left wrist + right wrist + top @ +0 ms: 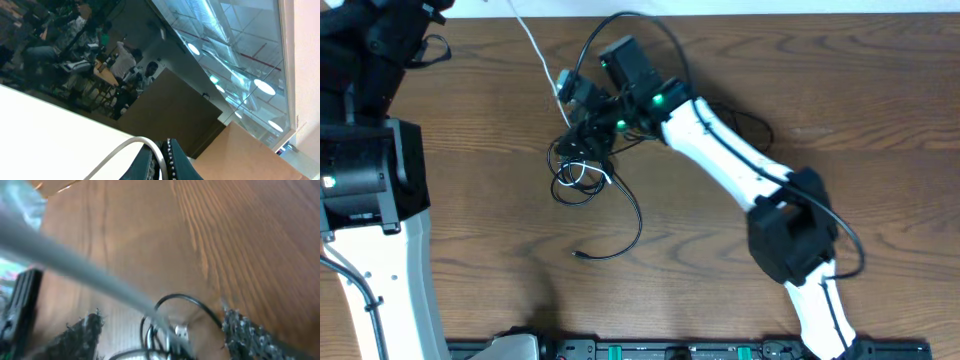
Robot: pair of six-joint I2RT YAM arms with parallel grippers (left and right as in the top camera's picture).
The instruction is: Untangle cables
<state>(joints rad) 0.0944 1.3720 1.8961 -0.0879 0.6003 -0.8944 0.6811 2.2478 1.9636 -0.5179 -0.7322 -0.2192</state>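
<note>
Overhead: right gripper hangs spread over the tangled cables, left of centre. Grasping step, I'd say; next it needs one strand pinched and drawn clear. Left gripper: can't tell

**Left wrist view: camera looking up into the room**

A white cable is arching along the bottom edge and curving down just beside a dark studded finger. Whether the finger is pressing on it cannot be told. A pale flat surface is filling the lower left. Beyond it, at upper left, people are gathering around tables in a dim room. A brown partition is standing at centre, and oval lights are glowing on the slanting glazed ceiling at upper right.
</note>
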